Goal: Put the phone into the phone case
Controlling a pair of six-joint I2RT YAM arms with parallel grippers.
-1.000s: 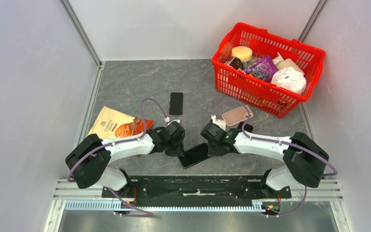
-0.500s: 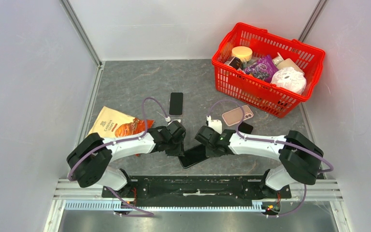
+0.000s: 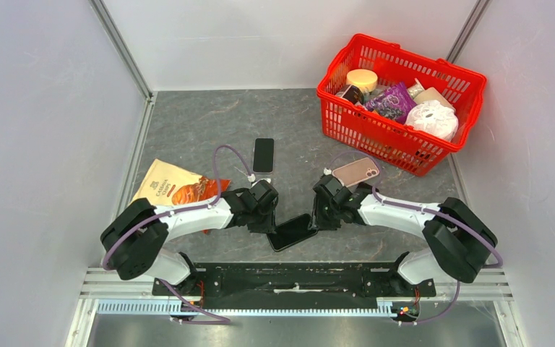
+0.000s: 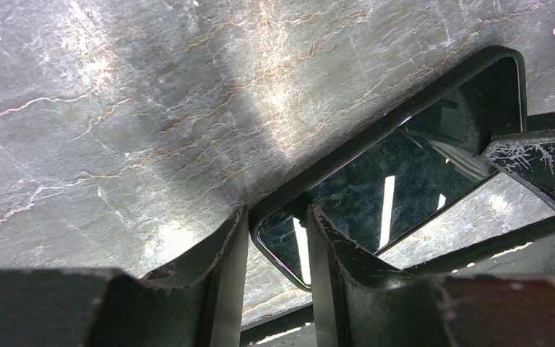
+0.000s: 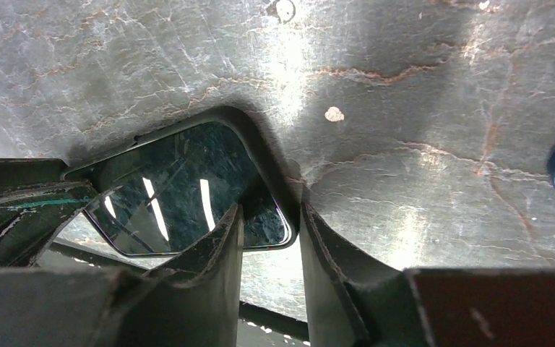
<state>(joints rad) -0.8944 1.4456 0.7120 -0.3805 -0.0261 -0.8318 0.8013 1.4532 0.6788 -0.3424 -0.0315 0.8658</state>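
Both grippers are narrowed onto the phone case (image 4: 383,129), which lies at the near centre of the tabletop (image 3: 209,123). The left gripper (image 4: 276,217) straddles one corner of the rim. The right gripper (image 5: 271,206) straddles a corner at the other end. The phone (image 4: 405,188) shows glossy inside the rim and is, I judge, largely seated. Pinching both ends braces the case so I can press the rim home.

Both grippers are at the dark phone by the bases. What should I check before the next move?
1. Left gripper straddles a corner of the dark phone: ok.
2. Right gripper straddles its opposite end: ok.
3. Either gripper clamped on it: cannot tell.
4. Phone fully seated in the case rim: cannot tell.
5. Pink phone clear of the right arm: not ok, right beside the wrist.
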